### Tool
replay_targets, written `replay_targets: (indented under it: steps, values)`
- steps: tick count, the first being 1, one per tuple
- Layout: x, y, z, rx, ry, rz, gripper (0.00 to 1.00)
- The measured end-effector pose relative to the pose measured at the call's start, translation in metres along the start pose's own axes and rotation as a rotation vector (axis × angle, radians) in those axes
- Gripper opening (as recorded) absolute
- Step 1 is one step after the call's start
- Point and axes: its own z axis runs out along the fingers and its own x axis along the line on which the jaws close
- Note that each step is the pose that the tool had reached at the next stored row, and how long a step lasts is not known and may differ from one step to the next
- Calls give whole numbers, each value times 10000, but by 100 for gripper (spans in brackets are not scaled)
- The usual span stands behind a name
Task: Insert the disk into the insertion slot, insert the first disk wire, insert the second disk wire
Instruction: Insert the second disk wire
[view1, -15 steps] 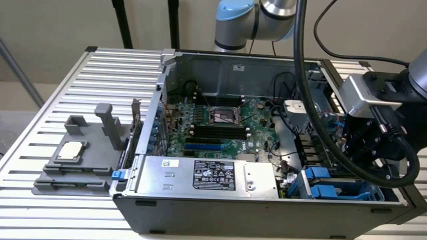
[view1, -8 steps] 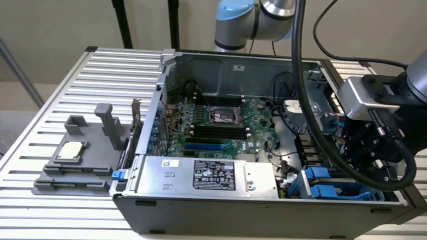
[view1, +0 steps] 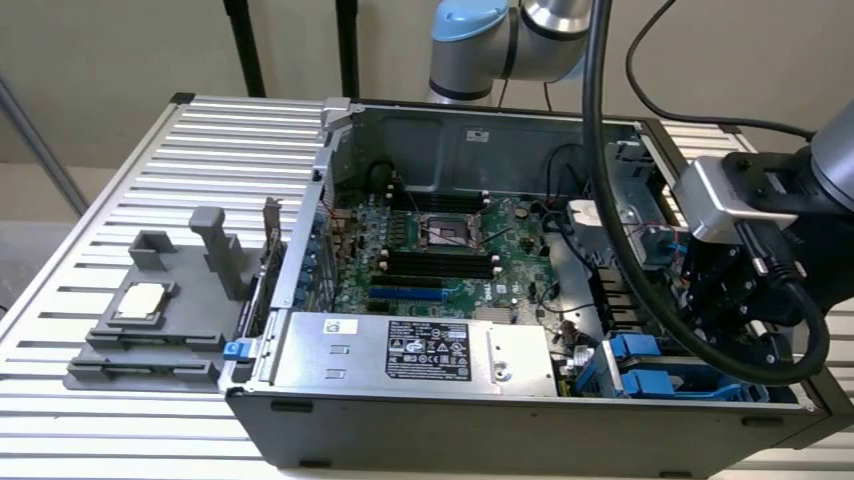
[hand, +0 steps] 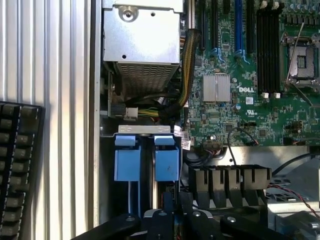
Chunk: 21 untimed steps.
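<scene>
"DELL" on the green motherboard (hand: 240, 100)

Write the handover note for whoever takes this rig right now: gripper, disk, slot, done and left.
Gripper: low over the drive cage at the exterior view's right end of the open computer case; finger state cannot be told.
Insertion slot: cage bay with two blue plastic fittings, beside the power-supply box.
Disk: cannot tell whether it is seated.
Done: nothing confirmable.
Left: disk insertion unverified; both disk wires.

Table (view1: 120, 420): ribbed, silver metal slats.
Computer case (view1: 534, 430): open, across the table's middle.
Grey holder (view1: 167, 320): beside the case, nearer the table's edge.
Keyboard (hand: 20, 165): black, on the slats.
</scene>
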Motion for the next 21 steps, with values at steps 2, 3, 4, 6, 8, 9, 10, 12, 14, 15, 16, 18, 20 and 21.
replay_targets:
  steps: [2, 3, 4, 6, 8, 9, 10, 12, 14, 15, 16, 18, 20, 21]
  values:
    - [0, -3, 5, -1, -14, -9, 17]
    - [1, -4, 9, -2, -21, -13, 17]
    - [1, -5, 13, -2, -27, -17, 17]
    - [2, -6, 18, -4, -35, -26, 17]
    - [3, -7, 25, -5, -44, -33, 17]
    - [3, -8, 28, -6, -50, -37, 17]
    - [3, -8, 31, -6, -55, -42, 17]
    - [4, -9, 42, -8, -66, -50, 17]
    - [6, -10, 55, -9, -73, -59, 17]
    - [7, -11, 60, -10, -73, -63, 17]
    - [7, -11, 63, -10, -74, -67, 17]
    - [8, -11, 69, -11, -78, -73, 17]
    - [9, -11, 74, -12, -88, -78, 17]
    - [9, -12, 77, -12, -95, -81, 17]
